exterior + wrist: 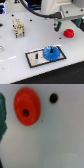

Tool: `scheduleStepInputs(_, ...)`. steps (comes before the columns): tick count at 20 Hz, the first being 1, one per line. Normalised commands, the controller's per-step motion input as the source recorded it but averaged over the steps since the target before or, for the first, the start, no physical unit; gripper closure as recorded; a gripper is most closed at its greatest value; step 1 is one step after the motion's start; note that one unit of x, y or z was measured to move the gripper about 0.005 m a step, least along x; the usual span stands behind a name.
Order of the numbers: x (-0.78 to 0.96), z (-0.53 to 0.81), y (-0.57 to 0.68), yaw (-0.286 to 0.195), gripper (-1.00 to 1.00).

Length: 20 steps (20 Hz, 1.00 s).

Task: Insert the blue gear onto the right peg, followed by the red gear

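The blue gear (50, 52) lies flat on the right part of the black-bordered white plate (31, 62) in the exterior view. The right peg pokes up through it. A thin dark pin (37, 54) stands on the plate to the exterior view's left of the gear. The red gear (68, 33) lies flat on the white table, apart from the plate. It also shows in the wrist view (26, 106). My gripper (57, 23) hangs above the table, just above and behind the red gear in the exterior view, and holds nothing. A dark finger (1, 119) shows at the wrist picture's edge.
A small cream block fixture (18, 27) stands at the exterior view's left. The white table (15, 47) has small dark holes, one near the red gear (53, 98). Its front edge runs along the bottom of the exterior view.
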Motion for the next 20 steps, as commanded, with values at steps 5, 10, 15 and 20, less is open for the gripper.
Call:
scheduleStepInputs(5,-0.22,-0.16,0.39,0.0,-1.0)
scheduleStepInputs(10,-0.13,-0.35,0.16,0.0,-1.0)
scheduleStepInputs(15,-0.11,-0.4,-0.05,0.0,-1.0)
scheduleStepInputs(20,-0.08,-0.37,0.0,0.0,-1.0)
